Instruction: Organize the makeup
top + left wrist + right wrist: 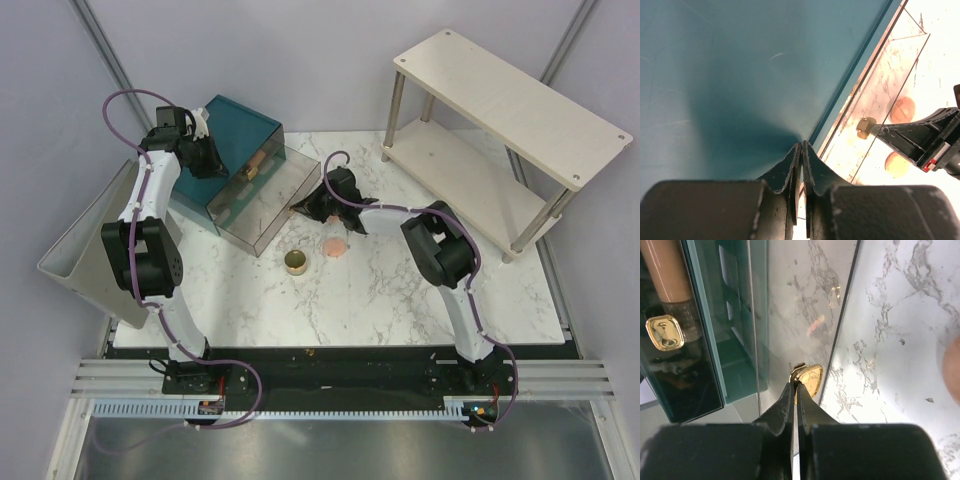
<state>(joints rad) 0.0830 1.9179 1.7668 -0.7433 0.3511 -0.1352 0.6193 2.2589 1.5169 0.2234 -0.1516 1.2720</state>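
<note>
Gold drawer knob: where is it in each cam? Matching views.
Right wrist: gold knob low centre, pinched at the right gripper tips.
Left wrist: right of centre, at that gripper's tip, on the clear drawer front.
Top external: not discernible; the right gripper covers the drawer's front.
Shared landmark: teal box, in all three.

1. Walls: plain pale lilac-grey panels [300, 60] across the top of the frame and down both sides. A slim metal post [100, 45] runs diagonally at upper left, and another at upper right.
2. Surface [380, 300]: white, marble-veined, centre frame. Light is even and shadows are soft.
3. Furniture: a two-tier pale wooden shelf [510, 95] on metal legs, upper right, with its near legs on the surface.
4. A grey metal tray [80, 250] leans at the left edge.
5. Bottom of frame: aluminium rails [330, 378], then a dull sheet-metal floor [330, 450].
</note>
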